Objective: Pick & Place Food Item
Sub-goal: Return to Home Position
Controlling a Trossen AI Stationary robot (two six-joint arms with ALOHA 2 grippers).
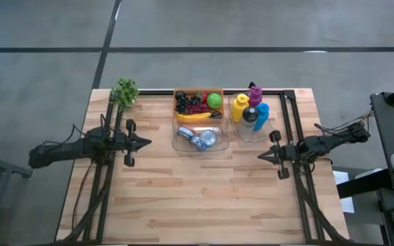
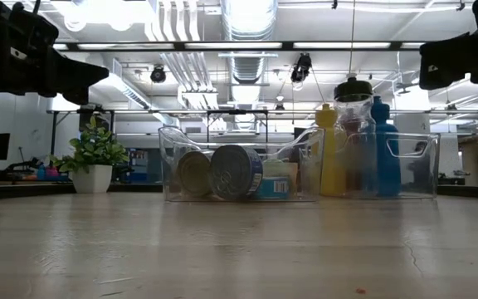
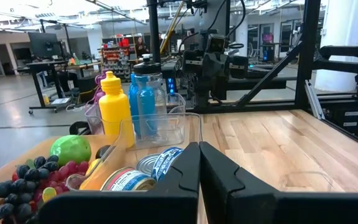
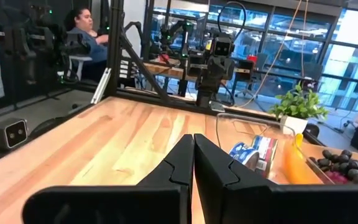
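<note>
A wooden tray at the table's far middle holds dark grapes, a green apple and a banana. Just nearer, a clear bin holds cans. Another clear bin to the right holds yellow, blue and purple bottles. My left gripper hovers shut at the table's left, pointing level toward the right. My right gripper hovers shut at the table's right, pointing level toward the left. Neither holds anything.
A small potted plant stands at the far left corner. Dark frame rails run along the table's sides and far edge. Bare wood fills the near half between the arms. A person sits beyond the table.
</note>
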